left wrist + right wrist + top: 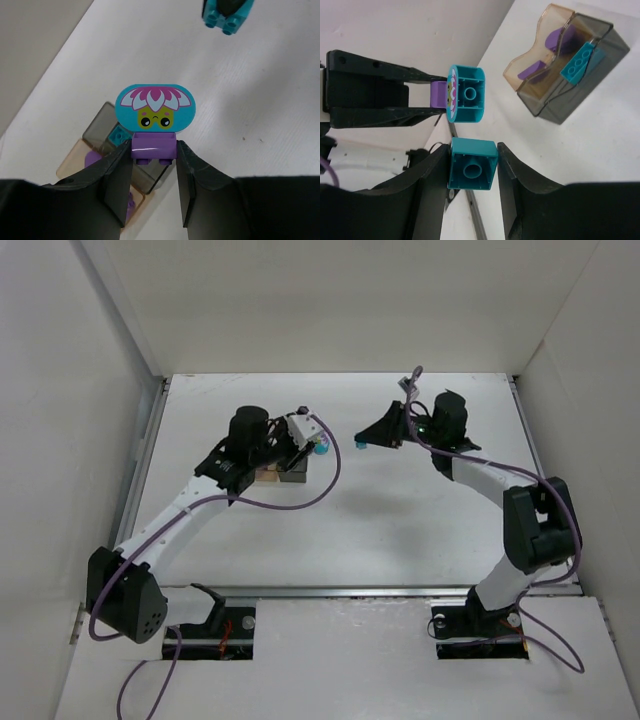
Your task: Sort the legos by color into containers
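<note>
My left gripper [154, 156] is shut on a purple brick [154, 148] with a teal oval flower-face piece [156, 107] attached to it, held above the joined containers. The dark grey container [102, 125] holds a teal brick [118, 135]. The amber container [70, 161] holds purple bricks [92, 159]. My right gripper [472, 167] is shut on a teal brick [472, 164] held in the air just right of the left gripper's piece [466, 93]. In the top view the left gripper [308, 445] and right gripper [366, 439] face each other, a short gap apart.
The containers [280, 477] sit on the white table under the left wrist. White walls enclose the table at the left, back and right. A metal rail [400, 590] runs along the near edge by the arm bases.
</note>
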Robot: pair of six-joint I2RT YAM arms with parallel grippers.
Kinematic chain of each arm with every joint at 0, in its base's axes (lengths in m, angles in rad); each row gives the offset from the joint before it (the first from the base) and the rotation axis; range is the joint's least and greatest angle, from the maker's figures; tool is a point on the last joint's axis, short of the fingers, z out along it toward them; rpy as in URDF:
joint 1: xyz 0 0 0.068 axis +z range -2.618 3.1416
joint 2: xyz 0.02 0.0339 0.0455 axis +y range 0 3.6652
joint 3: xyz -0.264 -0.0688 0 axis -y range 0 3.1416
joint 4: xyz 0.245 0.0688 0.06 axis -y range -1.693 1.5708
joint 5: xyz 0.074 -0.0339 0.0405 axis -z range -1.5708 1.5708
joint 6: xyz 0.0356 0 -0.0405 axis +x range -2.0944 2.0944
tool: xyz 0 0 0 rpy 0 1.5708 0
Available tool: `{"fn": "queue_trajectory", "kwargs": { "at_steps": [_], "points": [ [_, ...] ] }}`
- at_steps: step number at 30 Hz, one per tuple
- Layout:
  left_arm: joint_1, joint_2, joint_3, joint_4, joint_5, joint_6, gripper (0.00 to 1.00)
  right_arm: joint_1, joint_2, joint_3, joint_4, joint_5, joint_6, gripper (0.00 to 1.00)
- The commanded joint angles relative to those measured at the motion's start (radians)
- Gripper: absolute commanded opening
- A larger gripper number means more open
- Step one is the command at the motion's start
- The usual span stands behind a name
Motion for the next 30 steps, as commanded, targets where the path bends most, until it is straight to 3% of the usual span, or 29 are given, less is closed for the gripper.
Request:
{"fn": "queue_trajectory", "kwargs": {
  "at_steps": [1, 6, 10, 14, 17, 22, 24, 27, 30],
  "points": [
    [0.055, -0.047, -0.007, 0.0, -0.143, -0.169, 0.0, 0.081, 0.033, 0.133, -0.014, 0.163, -0.006, 0.0],
    [0.132, -0.131, -0.061, 0.023, -0.438, -0.352, 0.0, 0.248, 0.209, 0.363, -0.252, 0.439, -0.15, 0.0],
    [0.161, -0.211, -0.132, 0.052, -0.567, -0.401, 0.0, 0.296, 0.368, 0.494, -0.284, 0.493, -0.13, 0.0],
    [0.161, -0.286, -0.198, 0.086, -0.611, -0.421, 0.0, 0.339, 0.499, 0.599, -0.33, 0.524, -0.13, 0.0],
    [0.161, -0.33, -0.241, 0.098, -0.62, -0.431, 0.0, 0.348, 0.575, 0.661, -0.388, 0.537, -0.13, 0.12],
    [0.161, -0.38, -0.28, 0.116, -0.62, -0.421, 0.0, 0.348, 0.584, 0.661, -0.407, 0.544, -0.139, 0.61],
    [0.161, -0.404, -0.292, 0.127, -0.597, -0.421, 0.0, 0.348, 0.575, 0.661, -0.407, 0.525, -0.165, 0.73],
    [0.161, -0.404, -0.301, 0.146, -0.563, -0.412, 0.0, 0.357, 0.526, 0.682, -0.407, 0.516, -0.208, 1.0],
    [0.161, -0.404, -0.301, 0.155, -0.537, -0.412, 0.0, 0.357, 0.498, 0.707, -0.407, 0.516, -0.228, 1.0]
  ]
}}
